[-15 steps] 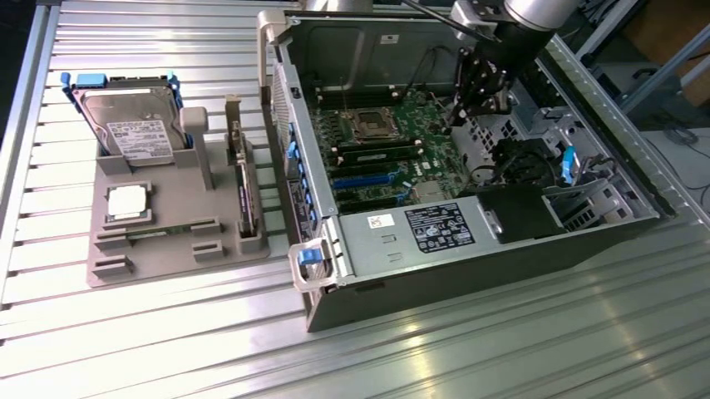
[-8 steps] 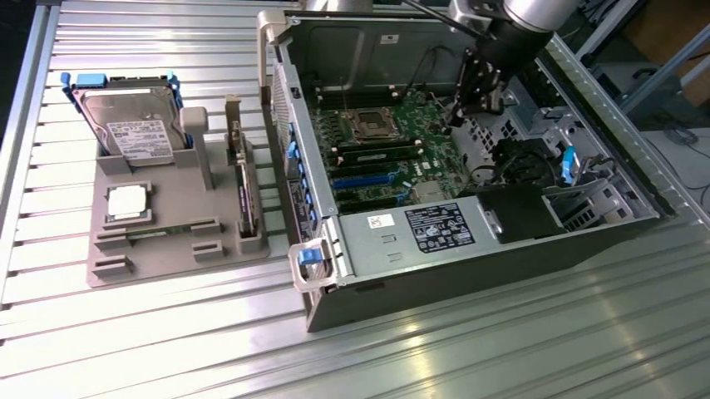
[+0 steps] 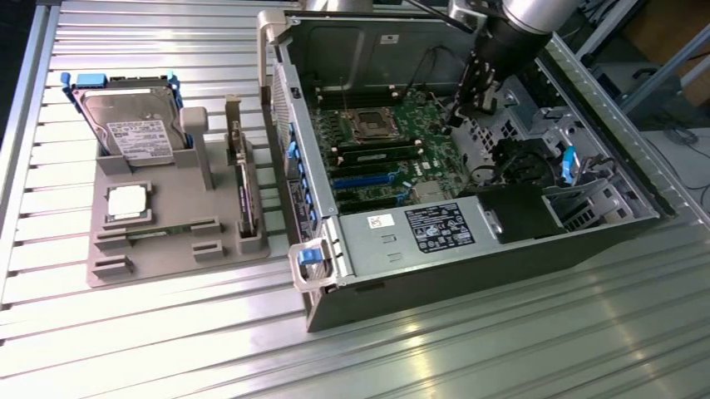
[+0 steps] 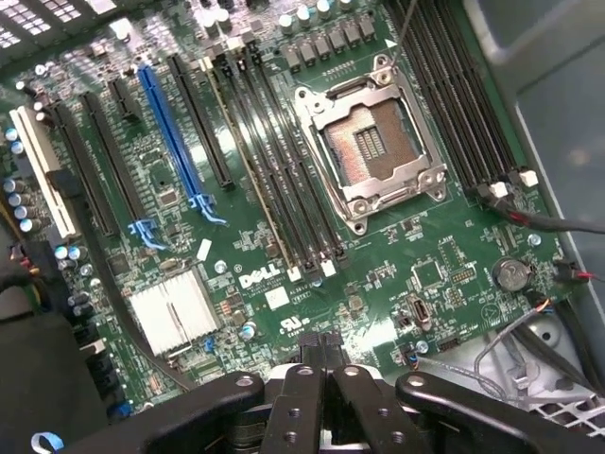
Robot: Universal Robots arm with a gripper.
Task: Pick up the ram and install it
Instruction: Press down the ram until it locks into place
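My gripper (image 4: 324, 348) is shut with nothing between its fingers. It hovers above the green motherboard (image 4: 246, 312), close to the near ends of the black memory slots (image 4: 293, 203). A long thin green board, which looks like the ram (image 4: 248, 165), stands edge-on in one of those slots beside the empty CPU socket (image 4: 369, 142). In the exterior view the gripper (image 3: 456, 119) hangs inside the open computer case (image 3: 477, 249), to the exterior view's right of a dark stick (image 3: 377, 154) on the board. Another thin green stick (image 3: 155, 235) lies in the back groove of the grey tray (image 3: 166, 266).
The grey tray also holds a hard drive (image 3: 133, 133), a square silver CPU chip (image 3: 128, 202) and upright expansion cards (image 3: 244, 195). Inside the case are a grey power supply (image 3: 438, 226), blue card slots (image 4: 175, 137), a silver heatsink (image 4: 175, 307) and loose cables (image 4: 548, 222).
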